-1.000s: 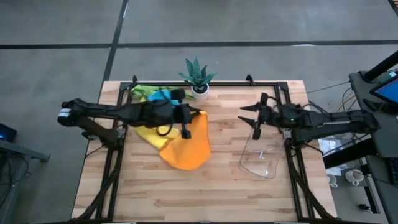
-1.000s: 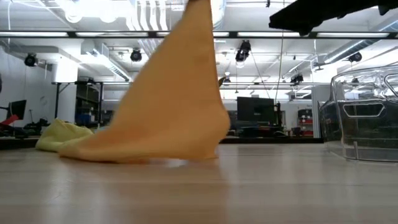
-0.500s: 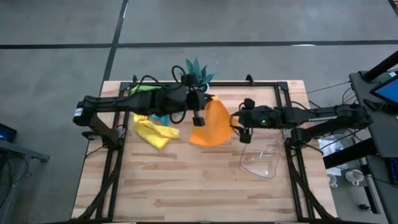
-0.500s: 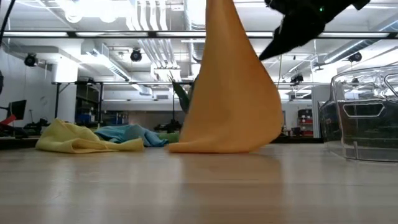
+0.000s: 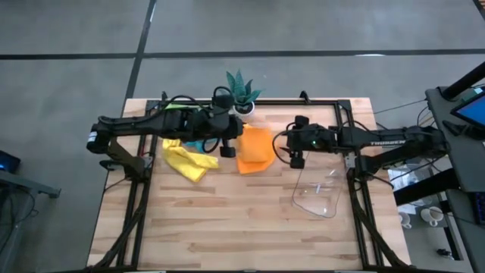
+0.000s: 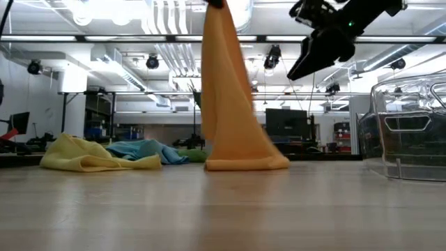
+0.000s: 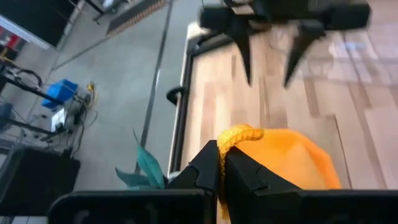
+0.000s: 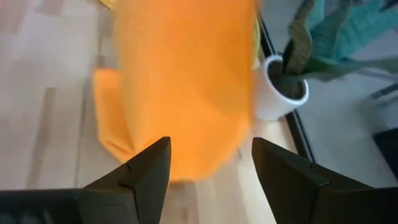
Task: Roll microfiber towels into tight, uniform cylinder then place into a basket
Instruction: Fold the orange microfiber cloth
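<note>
An orange microfiber towel (image 5: 255,149) hangs from my left gripper (image 5: 231,144), which is shut on its top; the lower end rests on the table (image 6: 247,164). My right gripper (image 5: 292,149) hovers open just to the towel's right, touching nothing; in its wrist view the towel (image 8: 180,81) fills the space ahead of its fingers. Yellow (image 5: 186,161), light blue (image 5: 198,143) and green (image 5: 173,111) towels lie crumpled at the far left. The clear basket (image 5: 318,194) stands upright at the right. My left gripper pinches a bunched bit of the orange towel's upper edge (image 7: 239,135) between its two shut fingers; a small tuft sticks out past the tips. The fingers slant down from the table's left. The towel hangs below in long folds, its bottom edge on the table.
A potted green plant in a white pot (image 5: 242,97) stands at the far edge just behind the orange towel. A black frame rail (image 5: 345,121) runs round the table. Bare wood (image 5: 227,220) spreads across the near half.
My left gripper has gone slightly toward the far side, pulling the orange towel off the yellow one; the towel, earlier spread toward the near edge, now hangs narrow with only its bottom on the table. My right gripper has gone left toward the towel and tipped downward.
</note>
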You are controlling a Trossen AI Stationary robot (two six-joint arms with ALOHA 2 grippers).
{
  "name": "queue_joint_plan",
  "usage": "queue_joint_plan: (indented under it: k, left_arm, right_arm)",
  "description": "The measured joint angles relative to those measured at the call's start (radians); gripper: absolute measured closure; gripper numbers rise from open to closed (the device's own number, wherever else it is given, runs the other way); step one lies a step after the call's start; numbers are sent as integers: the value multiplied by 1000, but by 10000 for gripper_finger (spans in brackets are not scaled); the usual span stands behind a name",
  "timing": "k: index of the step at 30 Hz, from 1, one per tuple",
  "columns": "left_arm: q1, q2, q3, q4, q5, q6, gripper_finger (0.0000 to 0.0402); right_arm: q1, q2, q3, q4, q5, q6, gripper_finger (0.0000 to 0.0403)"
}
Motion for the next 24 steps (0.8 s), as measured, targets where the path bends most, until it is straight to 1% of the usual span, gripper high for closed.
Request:
queue_joint_plan:
  k: [4, 6, 9, 13, 16, 18, 19, 22, 24]
  left_arm:
    - [-17, 0, 4, -35, 6, 75, 401]
    - [-26, 0, 8, -25, 9, 106, 401]
    - [-29, 3, 10, -4, 11, 106, 401]
    - [-21, 14, 9, 29, 11, 105, 401]
    - [-8, 33, 11, 121, 12, 105, 401]
    - [11, 59, 21, 189, 50, 106, 401]
    - [25, 77, 32, 210, 88, 105, 401]
    - [60, 150, 85, 210, 208, 104, 401]
    - [70, 205, 129, 154, 280, 109, 401]
  right_arm:
    - [-36, 31, -3, -23, -31, -16, 181]
    - [-43, 47, -3, -27, -31, -27, 181]
    - [-50, 54, -3, -21, -31, -47, 181]
    - [-50, 26, 3, -21, -31, -59, 181]
    - [-50, -27, 12, -20, -25, -63, 181]
    - [-50, -68, 15, -20, -4, -63, 181]
    - [-50, -91, 15, -22, 2, -64, 181]
    - [-50, -167, 16, -24, 6, -63, 181]
    - [-50, -217, 16, -27, 6, -63, 181]
